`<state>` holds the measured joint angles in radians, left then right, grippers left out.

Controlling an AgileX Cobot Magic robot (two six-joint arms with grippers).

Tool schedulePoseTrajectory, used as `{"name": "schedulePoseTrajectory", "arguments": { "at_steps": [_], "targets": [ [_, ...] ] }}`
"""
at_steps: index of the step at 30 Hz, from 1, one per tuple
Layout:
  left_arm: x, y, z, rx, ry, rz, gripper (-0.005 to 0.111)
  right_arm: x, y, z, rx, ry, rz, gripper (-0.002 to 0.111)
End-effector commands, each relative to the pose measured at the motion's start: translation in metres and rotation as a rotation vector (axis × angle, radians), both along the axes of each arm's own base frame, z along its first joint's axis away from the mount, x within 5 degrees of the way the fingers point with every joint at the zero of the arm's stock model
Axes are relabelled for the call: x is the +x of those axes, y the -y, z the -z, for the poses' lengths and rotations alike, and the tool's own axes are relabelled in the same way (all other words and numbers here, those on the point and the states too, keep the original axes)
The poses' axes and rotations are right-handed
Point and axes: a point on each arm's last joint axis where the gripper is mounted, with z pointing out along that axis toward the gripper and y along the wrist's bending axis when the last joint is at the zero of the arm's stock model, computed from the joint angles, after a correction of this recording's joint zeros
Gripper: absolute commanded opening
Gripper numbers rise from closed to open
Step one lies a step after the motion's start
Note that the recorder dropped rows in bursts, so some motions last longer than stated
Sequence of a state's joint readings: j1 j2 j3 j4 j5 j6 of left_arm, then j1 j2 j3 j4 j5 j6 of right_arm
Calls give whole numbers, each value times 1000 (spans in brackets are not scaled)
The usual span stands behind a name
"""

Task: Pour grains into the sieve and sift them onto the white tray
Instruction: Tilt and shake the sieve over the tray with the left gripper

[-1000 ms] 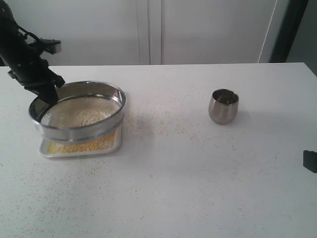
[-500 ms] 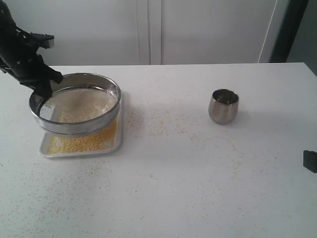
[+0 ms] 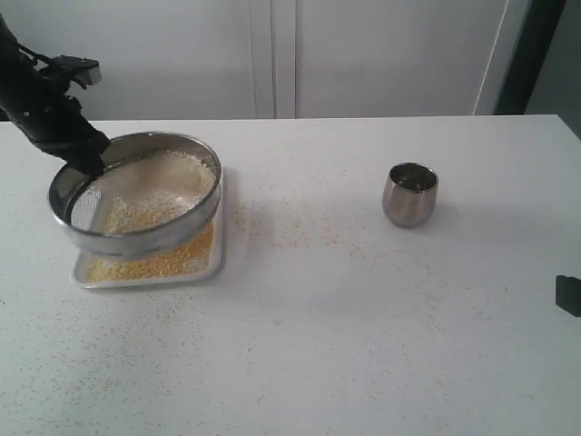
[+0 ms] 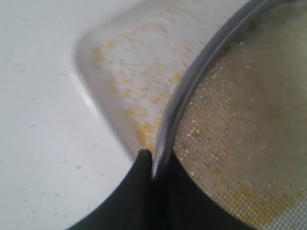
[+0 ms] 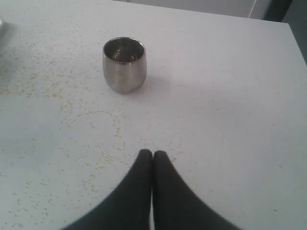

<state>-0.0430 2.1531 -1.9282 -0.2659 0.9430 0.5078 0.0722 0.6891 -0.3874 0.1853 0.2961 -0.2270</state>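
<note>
My left gripper (image 3: 88,162) (image 4: 154,165) is shut on the rim of the sieve (image 3: 136,193) (image 4: 192,86), which hangs tilted above the white tray (image 3: 213,263) (image 4: 91,103). Whitish grains (image 3: 150,186) lie on the mesh (image 4: 240,120). Yellow granules (image 3: 154,263) (image 4: 144,108) cover the tray beneath. My right gripper (image 5: 152,154) is shut and empty, well above the table, well short of the steel cup (image 5: 123,64); its arm shows only as a dark block (image 3: 568,295) at the exterior view's right edge.
The small steel cup (image 3: 409,193) stands upright at the right of the table. Loose yellow granules (image 3: 300,227) are scattered over the tabletop (image 3: 318,345) between tray and cup and toward the front.
The sieve has shifted back and tilted over the tray in my left gripper, and the whitish grains have slid across the mesh. The right arm and the cup have not moved.
</note>
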Motion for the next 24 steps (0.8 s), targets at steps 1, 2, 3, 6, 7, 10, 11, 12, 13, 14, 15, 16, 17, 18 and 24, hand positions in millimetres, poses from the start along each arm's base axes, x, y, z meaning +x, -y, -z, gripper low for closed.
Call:
{"name": "schedulePoseTrajectory", "arguments": {
  "at_steps": [1,2,3,6,7,10,11,12,13,14,15,16,17,18,24],
  "targets": [
    [-7,11,-8,-45,-4,127,0,1,0,-2,-3,12,2,0],
    [-3,5,-7,-21,-9,-19,0,1,0,-2,-3,12,2,0],
    [1,-2,-6,8,-18,-212,0,1,0,-2,-3,12,2,0],
    [4,-7,-5,-23,-45,-458,0,1,0,-2,-3,12,2,0],
    [4,-2,-6,-43,-38,-364,0,1,0,-2,-3,12,2,0],
    [-4,15,-11,-107,27,100,0,1,0,-2,-3,12,2,0],
    [-7,17,-12,-101,45,226,0,1,0,-2,-3,12,2,0],
    [-9,17,-11,-84,44,293,0,1,0,-2,-3,12,2,0],
    [-7,14,-10,-73,43,239,0,1,0,-2,-3,12,2,0],
    [-3,8,-10,-53,43,124,0,1,0,-2,-3,12,2,0],
    [2,0,-9,-63,11,-116,0,1,0,-2,-3,12,2,0],
    [5,-7,-9,-86,-18,-329,0,1,0,-2,-3,12,2,0],
    [7,-12,-9,-107,-37,-450,0,1,0,-2,-3,12,2,0],
    [7,-13,-9,-136,-48,-502,0,1,0,-2,-3,12,2,0],
    [-13,12,-12,-123,35,349,0,1,0,-2,-3,12,2,0]
  ]
}}
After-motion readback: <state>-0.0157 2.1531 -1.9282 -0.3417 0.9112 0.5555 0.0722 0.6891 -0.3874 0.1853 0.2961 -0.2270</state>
